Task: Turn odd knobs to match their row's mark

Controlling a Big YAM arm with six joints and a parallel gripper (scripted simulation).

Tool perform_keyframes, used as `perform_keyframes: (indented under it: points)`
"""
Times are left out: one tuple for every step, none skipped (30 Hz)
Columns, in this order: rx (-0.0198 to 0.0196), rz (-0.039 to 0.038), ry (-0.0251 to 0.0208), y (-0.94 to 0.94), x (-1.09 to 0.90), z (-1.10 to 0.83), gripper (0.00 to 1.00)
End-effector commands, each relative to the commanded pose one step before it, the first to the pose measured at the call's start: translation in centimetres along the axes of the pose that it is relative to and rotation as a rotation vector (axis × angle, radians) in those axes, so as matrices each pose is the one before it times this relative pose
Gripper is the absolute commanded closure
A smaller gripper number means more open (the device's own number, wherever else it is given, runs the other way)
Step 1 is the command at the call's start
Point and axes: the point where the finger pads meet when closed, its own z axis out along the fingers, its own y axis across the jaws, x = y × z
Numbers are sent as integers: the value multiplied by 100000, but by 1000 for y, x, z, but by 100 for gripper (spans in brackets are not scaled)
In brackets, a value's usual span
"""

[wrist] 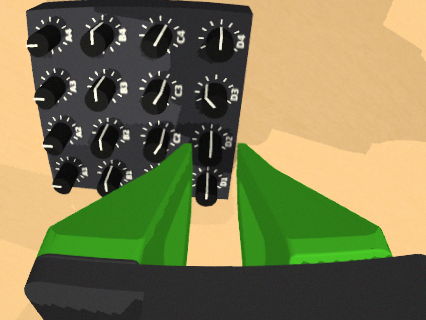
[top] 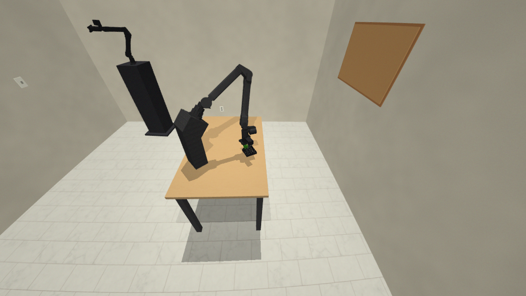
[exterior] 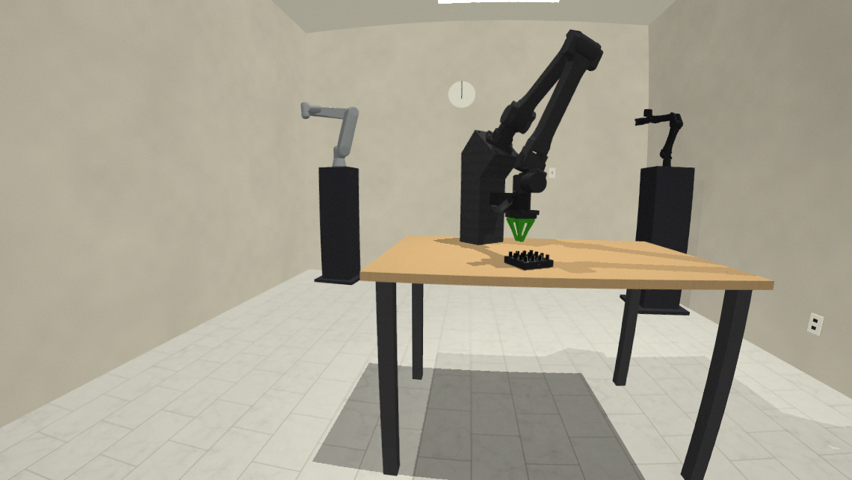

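Hovering above the knob box (wrist: 140,96), which stands on the tabletop (exterior: 625,262), the jaws are narrowed around nothing, likely preset to knob width. In the wrist view, knob D3 (wrist: 212,98) points toward 11 o'clock while its row-mates point to 12.

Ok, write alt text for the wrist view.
Two green gripper fingers, a narrow gap between them and nothing held, hover above a black knob box on a tan table. The box shows four rows of four white-lined knobs; the gap frames the nearest knob of the right-hand column.
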Motion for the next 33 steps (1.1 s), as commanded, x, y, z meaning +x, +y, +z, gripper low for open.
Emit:
perform_keyframes:
  points:
    - [272, -15589, -1024, -316, -625, -1311, 82]
    - [-13, -2886, -4, 9, -8, -29, 82]
    - [-13, -2939, -4, 9, -9, -29, 82]
    - [-13, -2939, -4, 9, -9, -29, 82]
    - [-13, -2939, -4, 9, -9, -29, 82]
    - [-13, -2931, -4, 8, -9, -29, 82]
    - [-12, -2902, -4, 8, -9, -29, 82]
    - [-29, -2957, 50, 43, -8, 33, 82]
    - [6, -2889, 37, 14, -18, 28, 82]
    - [-106, -2918, -100, 53, -43, -69, 82]
    - [-55, -2882, -112, 10, -39, -92, 82]
    - [59, -2875, 49, -40, 28, -38, 82]
    - [0, 0, 0, 0, 0, 0, 82]
    - [0, 0, 0, 0, 0, 0, 82]
    - [106, -7276, 110, -60, 68, -93, 82]
    - [-10, -2757, -5, 5, -9, -27, 82]
    - [-11, -2924, -5, 5, -10, -29, 82]
    - [-10, -2921, -5, 4, -10, -29, 82]
    - [-10, -2905, -5, 4, -10, -29, 82]
    - [-10, -2921, -5, 4, -10, -29, 82]
    - [-10, -2939, -5, 4, -10, -29, 82]
    - [-10, -2876, -5, 3, -9, -29, 82]
    - [-10, -2948, -5, 3, -10, -29, 82]
    - [-16, -2919, 4, 9, -5, -26, 82]
    - [1, -2949, 26, -4, 3, -20, 82]
    - [51, -2856, 113, -40, 37, 5, 82]
    - [-78, -2925, -181, 43, -124, -18, 82]
    - [-129, -2918, -311, 81, -176, -56, 82]
    - [-26, -2816, -52, 12, -38, -27, 82]
    - [0, 0, 0, 0, 0, 0, 82]
    - [0, 0, 0, 0, 0, 0, 82]
    - [49, -7148, 212, -31, 123, -92, 82]
    - [14, -2741, 76, -12, 45, -33, 82]
